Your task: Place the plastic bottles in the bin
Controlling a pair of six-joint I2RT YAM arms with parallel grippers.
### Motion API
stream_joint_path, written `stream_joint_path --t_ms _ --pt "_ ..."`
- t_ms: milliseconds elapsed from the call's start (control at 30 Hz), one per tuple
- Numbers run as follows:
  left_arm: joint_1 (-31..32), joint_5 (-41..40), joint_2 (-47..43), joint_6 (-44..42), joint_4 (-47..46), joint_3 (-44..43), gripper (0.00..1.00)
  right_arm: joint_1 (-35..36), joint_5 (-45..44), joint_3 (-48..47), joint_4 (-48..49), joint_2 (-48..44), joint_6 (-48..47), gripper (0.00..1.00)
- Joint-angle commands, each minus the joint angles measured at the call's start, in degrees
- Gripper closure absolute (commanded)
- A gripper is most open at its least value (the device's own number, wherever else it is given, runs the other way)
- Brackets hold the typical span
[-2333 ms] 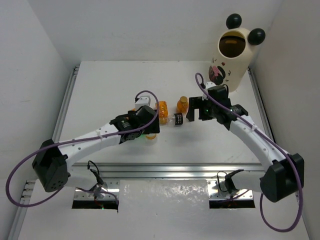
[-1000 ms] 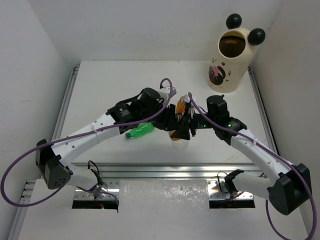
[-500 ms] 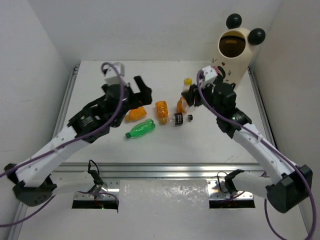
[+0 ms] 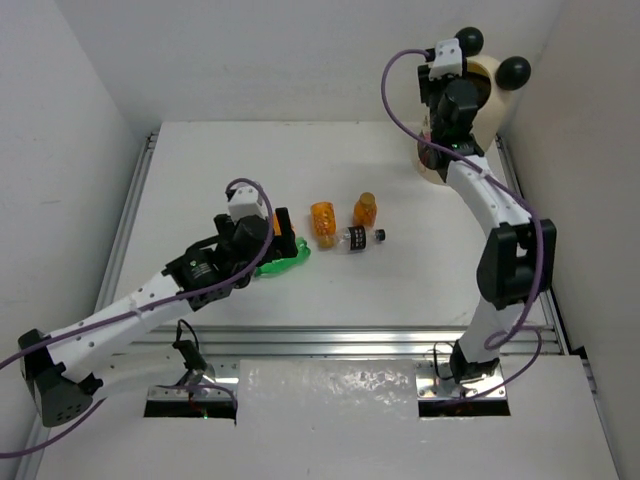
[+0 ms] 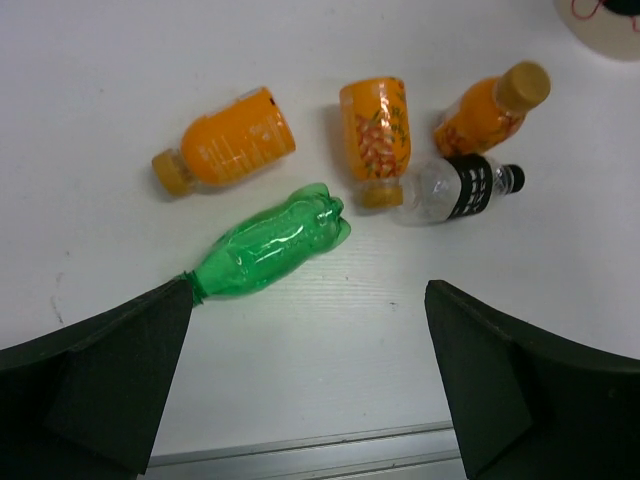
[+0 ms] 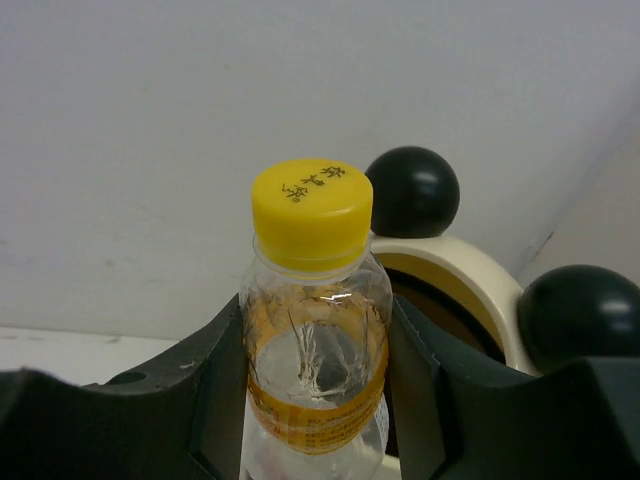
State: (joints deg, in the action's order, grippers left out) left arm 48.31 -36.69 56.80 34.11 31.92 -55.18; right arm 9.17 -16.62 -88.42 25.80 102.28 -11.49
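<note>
My left gripper (image 5: 310, 392) is open and hovers just on the near side of a green bottle (image 5: 270, 243) that lies on its side; nothing is between its fingers. Beyond it lie three orange bottles (image 5: 225, 150) (image 5: 375, 132) (image 5: 490, 105) and a clear black-labelled bottle (image 5: 455, 190). From above, my left gripper (image 4: 272, 240) covers part of the green bottle (image 4: 288, 257). My right gripper (image 6: 315, 400) is shut on a yellow-capped bottle (image 6: 315, 330), held upright just in front of the cream bin (image 6: 470, 275) and its dark opening. My right gripper (image 4: 460, 92) is raised high at the bin (image 4: 490, 108).
The bin's two black ball ears (image 6: 410, 190) (image 6: 578, 310) flank its opening. An aluminium rail (image 4: 330, 338) runs along the table's near edge. White walls close in the left, back and right sides. Purple cables loop off both arms.
My left gripper has opened and risen higher above the table. My right arm has lifted the yellow-capped bottle from the table up to the bin's opening.
</note>
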Motion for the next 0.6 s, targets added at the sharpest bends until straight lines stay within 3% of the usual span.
stream_joint_path --t_ms 0,133,433,533,567 --pt "-0.3 2.9 0.1 -0.8 -6.9 1.1 0.00 -2.0 -2.0 -5.3 9.2 6.1 -7.0 1.00" --pt "-0.4 3.2 0.9 -0.8 -8.8 2.9 0.00 -3.3 -1.4 -13.9 7.6 12.2 -6.4 1.00" --pt "-0.5 1.7 1.7 2.7 -10.1 6.6 0.00 -4.1 -1.4 -23.0 4.2 20.2 -10.0 0.98" --pt "-0.6 0.8 3.2 4.8 -9.3 6.4 0.00 -4.4 -2.4 -21.4 4.5 20.1 -10.5 0.71" --pt "-0.6 0.6 3.6 5.4 -9.0 6.1 0.00 -4.5 -2.6 -20.0 4.8 19.5 -10.6 0.56"
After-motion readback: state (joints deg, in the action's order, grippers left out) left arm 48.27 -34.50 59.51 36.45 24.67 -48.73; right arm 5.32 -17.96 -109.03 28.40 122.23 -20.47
